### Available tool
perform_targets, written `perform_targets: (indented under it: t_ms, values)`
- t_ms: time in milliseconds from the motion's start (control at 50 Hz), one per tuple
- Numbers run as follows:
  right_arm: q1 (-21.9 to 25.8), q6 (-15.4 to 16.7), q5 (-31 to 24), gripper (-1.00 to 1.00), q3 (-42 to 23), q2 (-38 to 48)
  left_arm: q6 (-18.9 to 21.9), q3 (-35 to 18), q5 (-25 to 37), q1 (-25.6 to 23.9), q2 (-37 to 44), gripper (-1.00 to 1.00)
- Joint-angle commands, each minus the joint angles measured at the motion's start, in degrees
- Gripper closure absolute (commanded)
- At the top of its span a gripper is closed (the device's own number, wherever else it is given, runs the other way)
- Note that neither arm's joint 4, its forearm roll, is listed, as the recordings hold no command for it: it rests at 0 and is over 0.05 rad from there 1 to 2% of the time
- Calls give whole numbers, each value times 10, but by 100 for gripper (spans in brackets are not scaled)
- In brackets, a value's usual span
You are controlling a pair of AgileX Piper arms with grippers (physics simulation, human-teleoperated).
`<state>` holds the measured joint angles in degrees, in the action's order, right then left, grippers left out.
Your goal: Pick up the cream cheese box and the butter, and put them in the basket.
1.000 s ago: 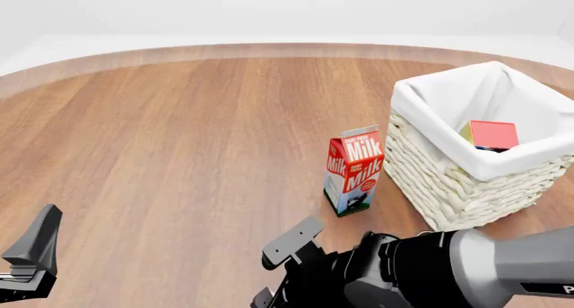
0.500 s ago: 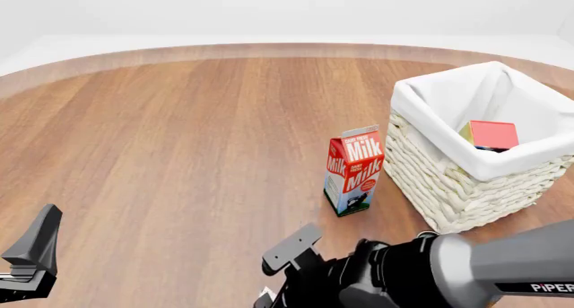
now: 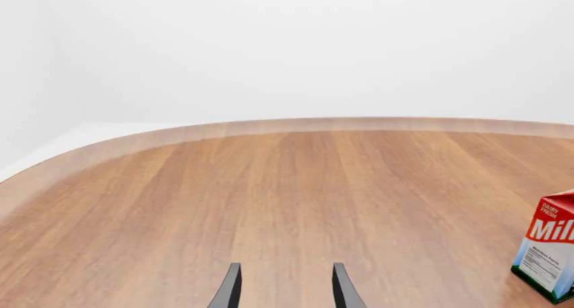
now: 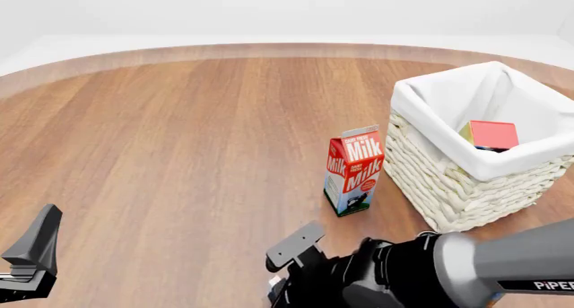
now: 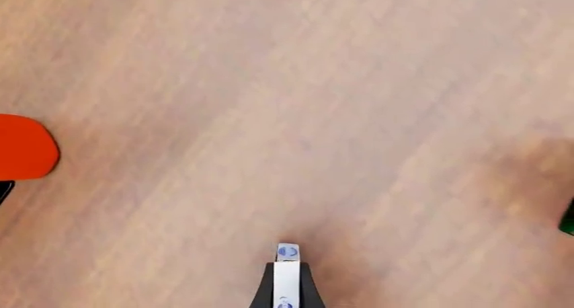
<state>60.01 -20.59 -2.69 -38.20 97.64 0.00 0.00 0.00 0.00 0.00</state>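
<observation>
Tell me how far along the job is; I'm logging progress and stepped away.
Done: the butter lies inside the basket. In hand: in the right wrist view the right gripper is shut on the cream cheese box, a thin white box with blue marks, above the table. Left: carrying that box to the basket and releasing it. The left gripper is open and holds nothing.

A simulated tabletop scene, not a lived-in room: a broad round-edged wooden table [image 4: 179, 140] stands against blank white surroundings. A milk carton [image 4: 353, 170] and a lined wicker basket [image 4: 466, 187] hint, perhaps, at a kitchen setting.
</observation>
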Motion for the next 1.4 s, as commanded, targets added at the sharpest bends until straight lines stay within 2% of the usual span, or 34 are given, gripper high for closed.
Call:
perform_targets:
  t_ms: [20,320,660,760,980,1280,1400]
  values:
    - [-13,10,-16,100,-3,-20,0,0,0,0,0,-100]
    - [-61,87,-117,100,-60,-135,0,0,0,0,0,-100]
    - [-104,149,-182,100,-115,-224,0,0,0,0,0,-100]
    - [-101,160,-198,100,-132,-243,0,0,0,0,0,-100]
    - [-139,212,-247,100,-179,-316,0,0,0,0,0,-100]
    - [-191,239,-281,100,-216,-366,0,0,0,0,0,-100]
    - [-236,246,-287,100,-224,-380,0,0,0,0,0,-100]
